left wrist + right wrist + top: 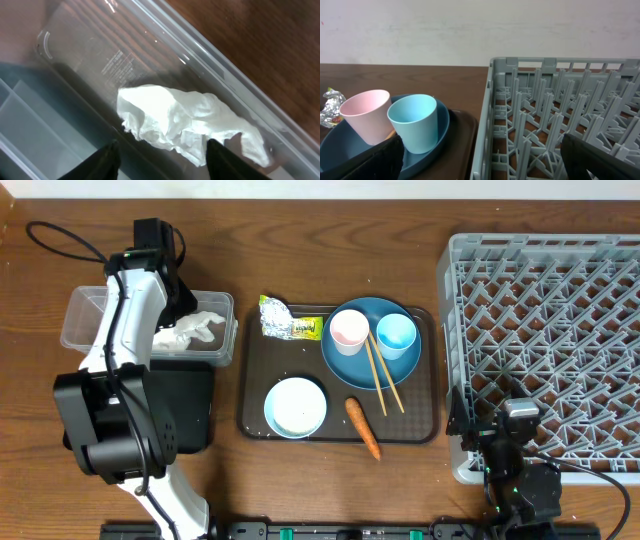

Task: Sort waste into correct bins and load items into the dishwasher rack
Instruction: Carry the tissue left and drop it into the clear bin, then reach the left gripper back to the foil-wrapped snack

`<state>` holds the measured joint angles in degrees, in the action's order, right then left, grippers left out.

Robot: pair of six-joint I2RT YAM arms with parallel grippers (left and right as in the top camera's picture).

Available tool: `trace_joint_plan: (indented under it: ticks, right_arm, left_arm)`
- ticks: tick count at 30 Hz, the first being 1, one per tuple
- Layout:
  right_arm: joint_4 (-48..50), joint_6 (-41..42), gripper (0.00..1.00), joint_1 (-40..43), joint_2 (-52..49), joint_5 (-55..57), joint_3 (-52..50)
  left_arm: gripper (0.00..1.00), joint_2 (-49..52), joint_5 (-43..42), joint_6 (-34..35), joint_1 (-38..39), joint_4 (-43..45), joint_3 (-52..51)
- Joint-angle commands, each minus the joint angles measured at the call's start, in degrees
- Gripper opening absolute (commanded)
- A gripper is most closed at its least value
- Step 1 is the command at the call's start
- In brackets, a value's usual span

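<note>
One piece of waste looks sorted: the crumpled white tissue (185,127) is lying inside the clear plastic rectangular tub (85,315) at the far left of the table. In the left wrist view its long axis runs diagonally, upper left to lower right, pretty much along the tub's wall.

The left gripper (162,162) hangs right over it with its dark fingers (102,162) spread apart, one on each side of the near end. As far as I can tell it's gripping nothing.

So I'd say the tissue drop is done. The next move would be lifting straight out of the tub without snagging the paper, then heading for more waste on the dark brown serving tray (250,380).

- **Foil:** the crumpled silver foil with yellow-green wrapper (285,320) is closest, lying left to right at the tray's far corner.
- **Carrot:** the small orange carrot (362,427) sits diagonally, fat end toward the large round blue plate (350,370) and thin tip toward the tray's near rim.

The shallow black rectangular tray (190,405) sits just beside the tub, on its near side.

The right gripper (480,157) is parked at the near left corner of the large grey plastic crate (560,300), fingers wide apart and empty.
</note>
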<state>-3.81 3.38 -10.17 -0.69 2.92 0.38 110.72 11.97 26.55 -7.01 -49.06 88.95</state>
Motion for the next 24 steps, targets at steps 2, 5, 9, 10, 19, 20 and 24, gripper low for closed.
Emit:
trace_joint_plan:
  ticks: [2, 5, 9, 10, 19, 20, 24]
  right_arm:
    - [-0.3, -0.7, 0.99, 0.9, 0.4, -0.2, -0.1]
    - [-0.3, -0.7, 0.99, 0.9, 0.4, -0.2, -0.1]
    - [-0.3, -0.7, 0.99, 0.9, 0.4, -0.2, -0.1]
    - [-0.3, -0.7, 0.99, 0.9, 0.4, -0.2, -0.1]
    - [-0.3, -0.7, 0.99, 0.9, 0.4, -0.2, -0.1]
    - [-0.3, -0.7, 0.99, 0.9, 0.4, -0.2, -0.1]
    - [-0.3, -0.7, 0.99, 0.9, 0.4, -0.2, -0.1]
  left_arm:
    - [0.6, -7.0, -2.2, -0.3, 0.0, -0.3, -0.2]
    - [0.6, -12.4, -10.2, -0.3, 0.1, -0.1, -0.2]
    - [0.64, -20.3, -22.9, -0.3, 1.6, -1.7, -0.2]
    - [0.65, -21.8, -24.1, -0.3, 2.2, -2.1, -0.2]
    - [0.97, -26.8, -28.0, 0.1, 8.5, -4.0, -0.2]
    - [0.92, -26.6, -27.8, 0.4, 9.7, -4.0, -0.3]
    - [0.77, -24.3, -23.8, 4.7, 15.4, -4.0, -0.7]
